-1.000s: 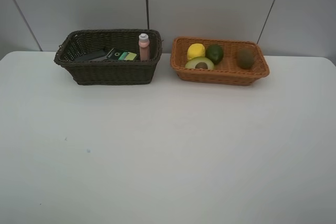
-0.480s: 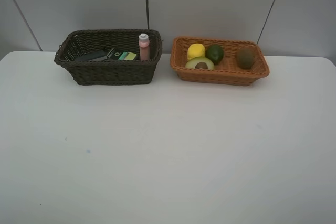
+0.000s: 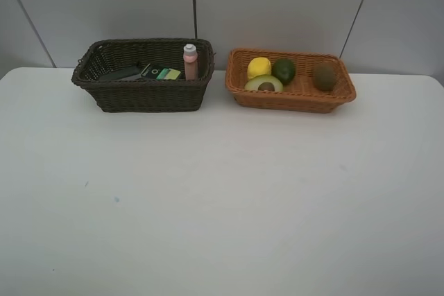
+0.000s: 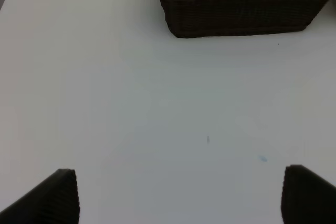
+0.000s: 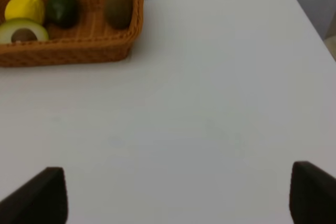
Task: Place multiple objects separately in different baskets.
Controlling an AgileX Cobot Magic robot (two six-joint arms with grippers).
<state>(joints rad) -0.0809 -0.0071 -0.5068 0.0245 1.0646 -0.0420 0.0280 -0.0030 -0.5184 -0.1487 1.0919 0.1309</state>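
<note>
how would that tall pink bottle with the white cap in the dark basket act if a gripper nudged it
The tall pink bottle with the white cap stands upright and narrow, so a push near its top would probably tip it. It stands close to a wall of the dark brown woven basket, which might catch it. Its smooth round body could also slip or roll.

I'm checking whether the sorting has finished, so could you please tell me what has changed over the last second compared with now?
Nothing visibly changed. The dark brown woven wicker basket and the light orange-tan woven wicker basket sit where they were, contents unmoved. Both hands, left and right, stay open and empty above the white table.
</note>
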